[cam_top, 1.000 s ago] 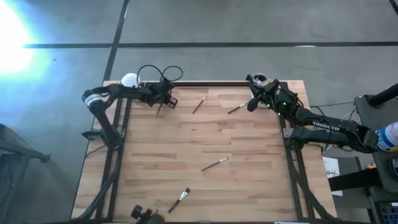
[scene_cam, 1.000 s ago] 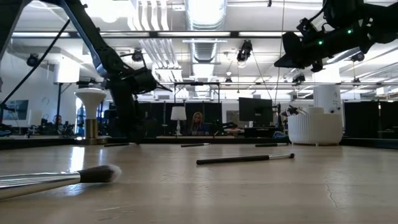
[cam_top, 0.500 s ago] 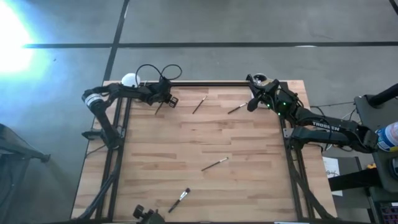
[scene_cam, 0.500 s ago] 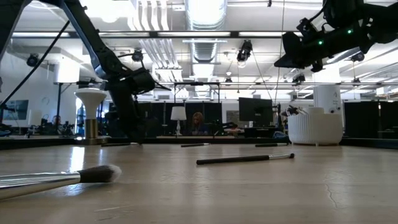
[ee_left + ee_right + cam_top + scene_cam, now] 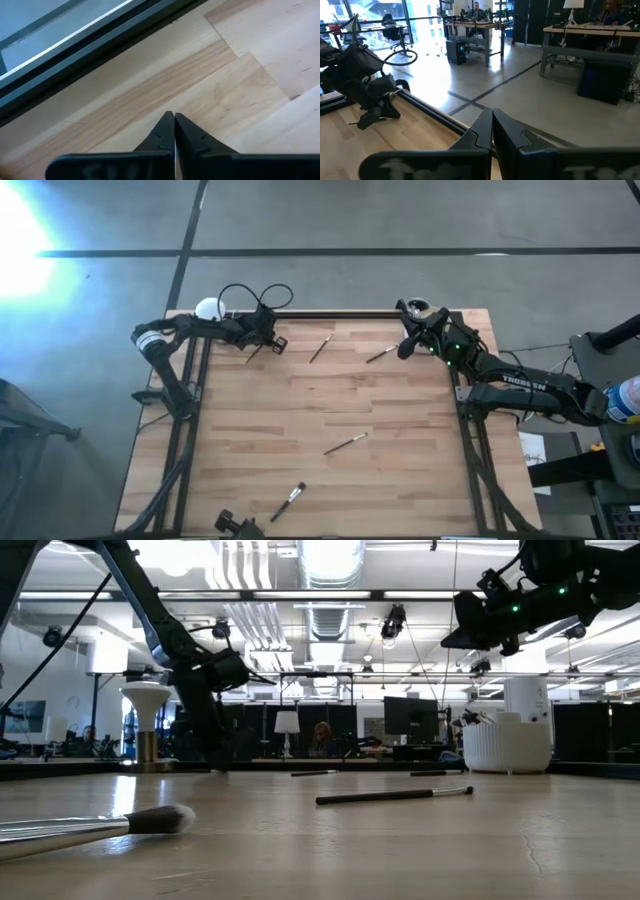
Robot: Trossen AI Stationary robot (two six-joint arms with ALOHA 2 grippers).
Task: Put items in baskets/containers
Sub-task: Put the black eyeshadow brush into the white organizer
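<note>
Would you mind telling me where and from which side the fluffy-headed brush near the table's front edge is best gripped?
Grip the fluffy-headed brush on its thin handle near the middle, coming straight down from above, I'd judge. It lies flat and diagonal on the table with bare wood either side, so fingers can straddle the handle across its length; the soft head would give under the pads.

A white disc on a brass stand [image 5: 146, 725] is standing at the wooden desk's [image 5: 320, 430] far left corner.
</note>
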